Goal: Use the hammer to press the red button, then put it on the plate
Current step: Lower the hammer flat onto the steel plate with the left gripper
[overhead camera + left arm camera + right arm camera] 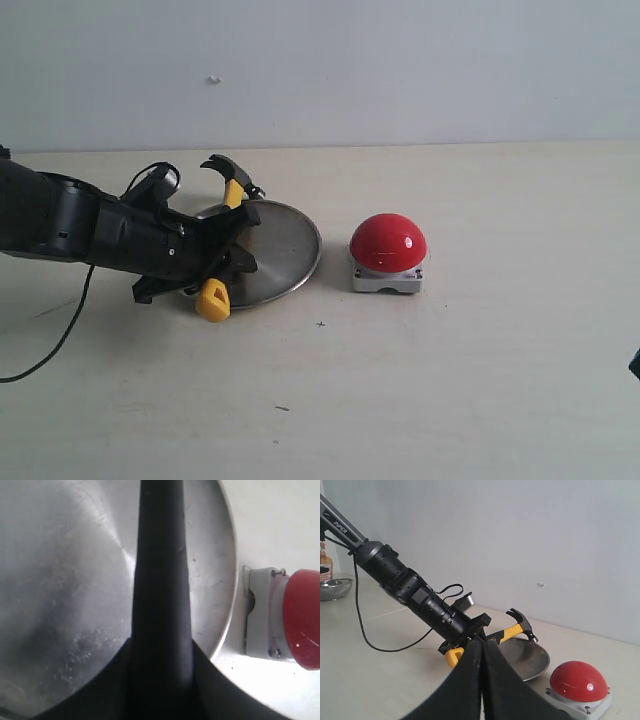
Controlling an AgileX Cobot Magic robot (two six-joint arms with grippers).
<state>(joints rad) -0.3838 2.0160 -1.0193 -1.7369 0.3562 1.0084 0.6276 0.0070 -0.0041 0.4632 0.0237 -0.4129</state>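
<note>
Bright, flat light over my bench (450, 380) — a touch washed out.

In my exterior view the shadows are faint: a thin one under the red button (388, 243), a darker patch on the plate (290, 255) beneath my left gripper (245, 240). Small white glints sit high on the button's dome. My hammer (214, 298) shows a strong yellow, slightly soft. In my left wrist view the finger (162, 605) is a black, unfocused mass — the plate behind it smears into pale glare.
</note>
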